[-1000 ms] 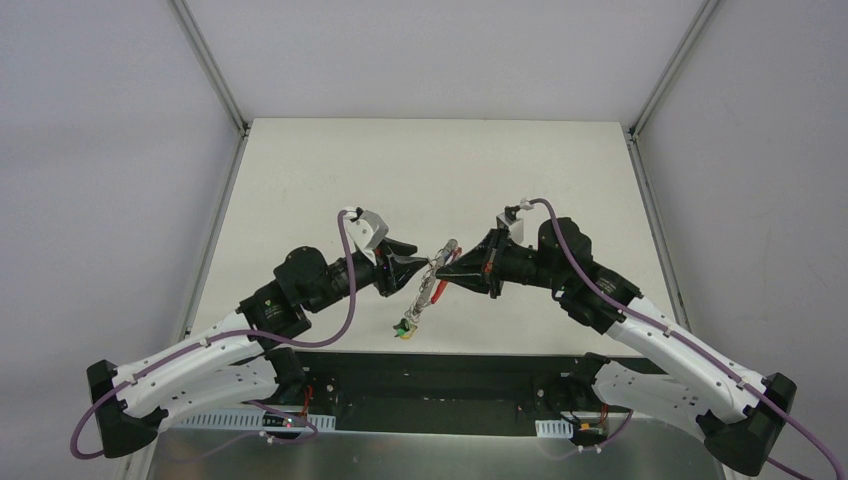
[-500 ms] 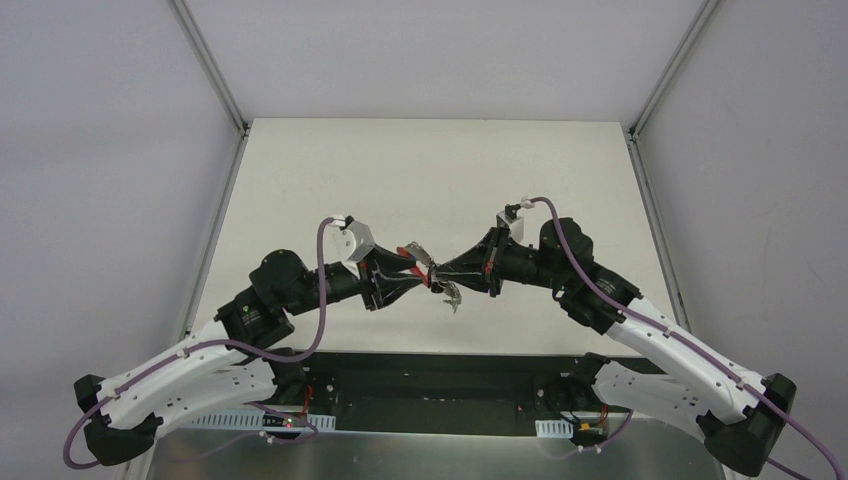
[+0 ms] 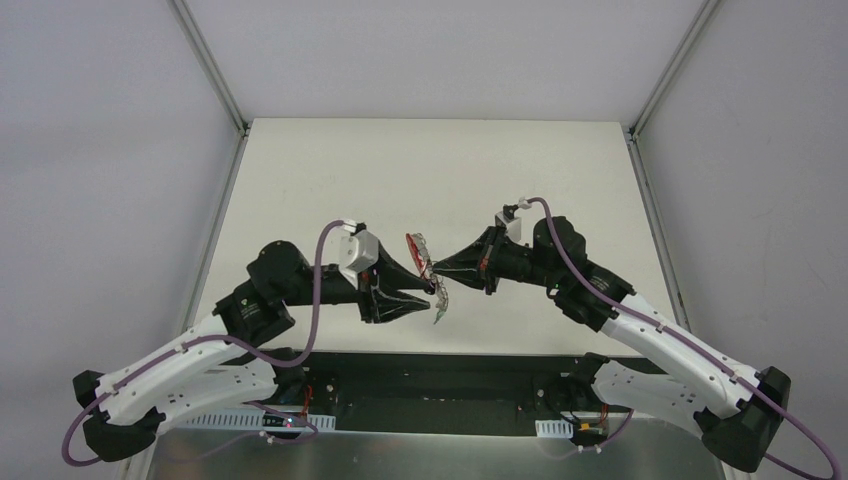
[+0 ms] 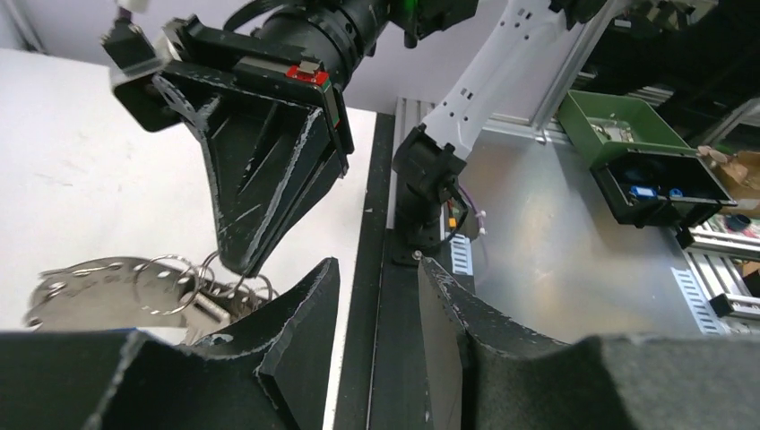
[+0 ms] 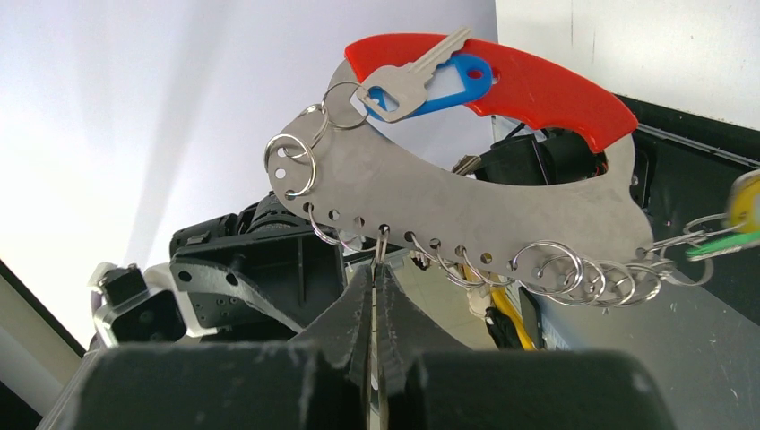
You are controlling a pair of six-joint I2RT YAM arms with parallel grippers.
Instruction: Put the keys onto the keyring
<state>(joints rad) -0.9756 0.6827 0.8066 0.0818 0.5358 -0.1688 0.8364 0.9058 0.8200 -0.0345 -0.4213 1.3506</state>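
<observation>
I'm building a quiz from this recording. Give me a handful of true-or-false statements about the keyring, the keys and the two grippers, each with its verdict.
1. The right gripper is shut on a small ring at the keyring's holed edge. True.
2. The keyring lies flat on the table. False: it is held up in the air by the right gripper.
3. A blue-headed key hangs beside the keyring's red section. True.
4. The left gripper is clamped on the keyring. False: its jaws stand apart with nothing between them in the left wrist view.
5. The keyring's coloured section is green. False: it is red.
</observation>
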